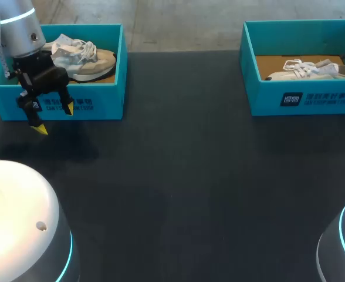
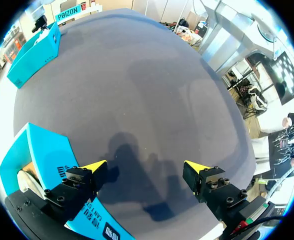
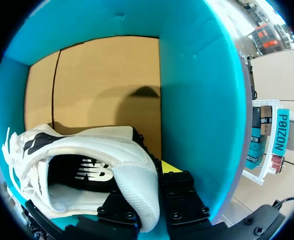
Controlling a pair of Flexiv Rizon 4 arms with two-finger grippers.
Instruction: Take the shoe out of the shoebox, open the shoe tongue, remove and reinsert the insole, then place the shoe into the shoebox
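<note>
On the table (image 1: 190, 188), the left box (image 1: 111, 88) sits at 10 o'clock and the right box (image 1: 249, 88) at 2 o'clock. Each has a printed label (image 1: 319, 98) on its front wall (a dark square mark beside dark lettering). The white shoe (image 1: 301, 70) lies in the right box, long axis 3 to 9, toe toward 9. A white logo (image 3: 93, 173) marks its dark lining. The right gripper (image 3: 154, 175) is at its heel; I cannot tell if it grips. The grey shoe (image 1: 81, 56) lies in the left box, toe apparently toward 3. The left gripper (image 1: 54, 119) hangs spread wide and unladen just before that box's front.

Dark lettering marks the left shoebox (image 1: 105, 97) and right shoebox (image 1: 266, 97).
</note>
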